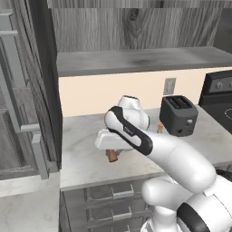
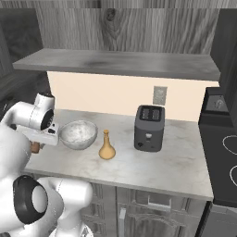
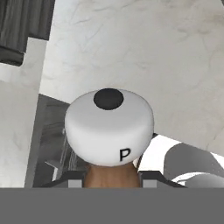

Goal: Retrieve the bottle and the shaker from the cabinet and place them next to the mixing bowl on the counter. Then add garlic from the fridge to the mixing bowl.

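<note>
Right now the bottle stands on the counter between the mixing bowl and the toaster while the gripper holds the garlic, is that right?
Not quite: the gripper holds the shaker, not garlic, as the hand view shows. The bottle does stand on the counter between the mixing bowl and the toaster.

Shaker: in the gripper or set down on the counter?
In the gripper: jaws closed on the shaker's brown body, above the counter.
</note>
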You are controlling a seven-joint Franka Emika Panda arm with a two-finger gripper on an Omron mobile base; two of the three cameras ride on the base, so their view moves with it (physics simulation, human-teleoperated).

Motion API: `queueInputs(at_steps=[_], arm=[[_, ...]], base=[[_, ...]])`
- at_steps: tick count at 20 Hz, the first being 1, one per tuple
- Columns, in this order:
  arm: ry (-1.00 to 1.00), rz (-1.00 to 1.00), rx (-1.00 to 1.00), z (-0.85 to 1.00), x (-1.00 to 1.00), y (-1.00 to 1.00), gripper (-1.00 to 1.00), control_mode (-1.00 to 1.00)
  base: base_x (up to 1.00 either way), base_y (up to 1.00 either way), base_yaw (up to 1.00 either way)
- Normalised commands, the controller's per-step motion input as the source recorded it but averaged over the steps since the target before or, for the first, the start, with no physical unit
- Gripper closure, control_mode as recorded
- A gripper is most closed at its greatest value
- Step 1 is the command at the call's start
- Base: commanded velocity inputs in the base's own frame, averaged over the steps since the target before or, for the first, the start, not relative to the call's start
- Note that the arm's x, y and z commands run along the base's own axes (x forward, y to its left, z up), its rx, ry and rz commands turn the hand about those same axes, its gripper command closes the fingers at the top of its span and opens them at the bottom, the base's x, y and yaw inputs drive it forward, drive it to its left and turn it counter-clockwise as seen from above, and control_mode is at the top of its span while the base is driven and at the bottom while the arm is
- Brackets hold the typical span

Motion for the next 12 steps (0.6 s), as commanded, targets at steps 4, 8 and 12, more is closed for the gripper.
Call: queueInputs(at_steps=[4,8,12], arm=[[-0.10,-0.11,-0.03,-0.23,0.27,0.10,1.00,-1.00],[-0.15,-0.18,-0.03,-0.06,0.33,0.16,1.00,-1.00],[-0.17,-0.18,0.00,0.00,0.19,0.25,1.00,-1.00]], base=[[0.00,0.00,0.00],[0.00,0.00,0.00],[0.00,0.00,0.00]])
